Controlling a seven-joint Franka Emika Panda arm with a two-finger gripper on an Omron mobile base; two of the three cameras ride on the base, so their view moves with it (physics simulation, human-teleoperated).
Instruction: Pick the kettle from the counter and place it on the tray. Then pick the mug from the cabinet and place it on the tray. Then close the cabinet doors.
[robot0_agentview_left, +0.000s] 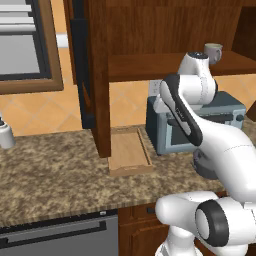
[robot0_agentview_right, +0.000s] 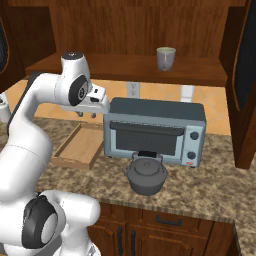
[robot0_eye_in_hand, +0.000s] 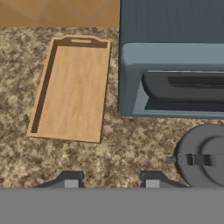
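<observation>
Hand view: claw (robot0_eye_in_hand: 108, 181) hangs empty, partly open above bare counter (robot0_eye_in_hand: 131, 144), kettle (robot0_eye_in_hand: 205, 155) at 3 o'clock before the toaster oven (robot0_eye_in_hand: 175, 65), tray (robot0_eye_in_hand: 72, 89) at 11, so shift right, centre on the handle, then descend.

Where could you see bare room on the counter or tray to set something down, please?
The tray is bare inside. Open counter stretches from the tray's left edge towards the white bottle, and a bare strip runs in front of the tray. It is crowded right of the tray: the toaster oven stands close beside it, the kettle just before that.
</observation>
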